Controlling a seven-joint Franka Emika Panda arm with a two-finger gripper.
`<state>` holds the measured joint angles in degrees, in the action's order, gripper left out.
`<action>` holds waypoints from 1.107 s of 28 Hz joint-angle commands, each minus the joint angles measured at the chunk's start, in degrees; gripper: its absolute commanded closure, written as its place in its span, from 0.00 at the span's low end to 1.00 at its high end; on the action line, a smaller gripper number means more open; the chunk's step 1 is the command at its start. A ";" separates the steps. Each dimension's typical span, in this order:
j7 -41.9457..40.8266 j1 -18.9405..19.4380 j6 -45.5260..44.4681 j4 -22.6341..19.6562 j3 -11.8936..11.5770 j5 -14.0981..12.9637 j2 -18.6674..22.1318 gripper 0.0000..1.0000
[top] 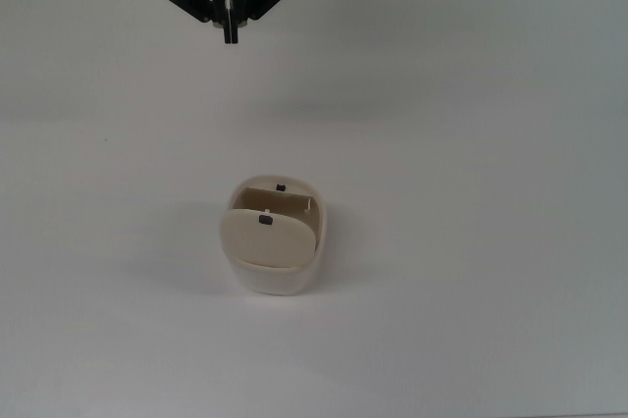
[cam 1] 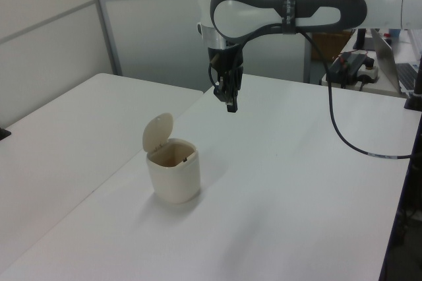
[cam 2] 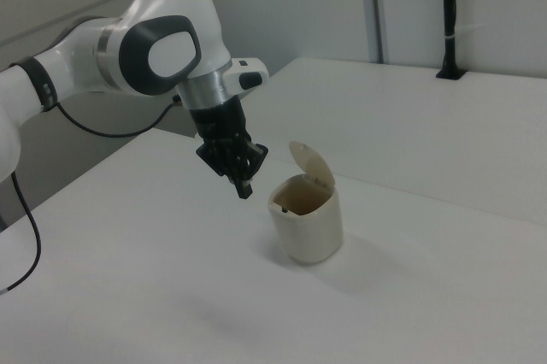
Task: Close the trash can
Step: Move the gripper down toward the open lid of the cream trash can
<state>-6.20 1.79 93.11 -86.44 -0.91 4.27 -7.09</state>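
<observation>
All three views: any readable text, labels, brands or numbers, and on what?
None readable.
Trash can: no print, only a small black button on its raised lid.
Arm and gripper: no legible marking.
Table: bare of text.

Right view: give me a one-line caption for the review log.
Franka arm's shut gripper hangs above the white table, beside the trash can, whose hinged lid stands open.
</observation>
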 commanded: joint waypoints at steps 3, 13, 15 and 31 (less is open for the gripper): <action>-0.74 0.32 4.08 -0.31 -0.15 -0.23 -0.55 1.00; 3.91 0.32 21.57 1.80 -0.15 -0.14 -5.65 1.00; 5.14 0.23 27.79 1.89 -0.24 -0.14 -7.05 1.00; 9.10 0.49 50.94 1.89 -0.32 0.56 -14.52 1.00</action>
<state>0.01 1.72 140.38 -85.77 -0.93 4.26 -18.03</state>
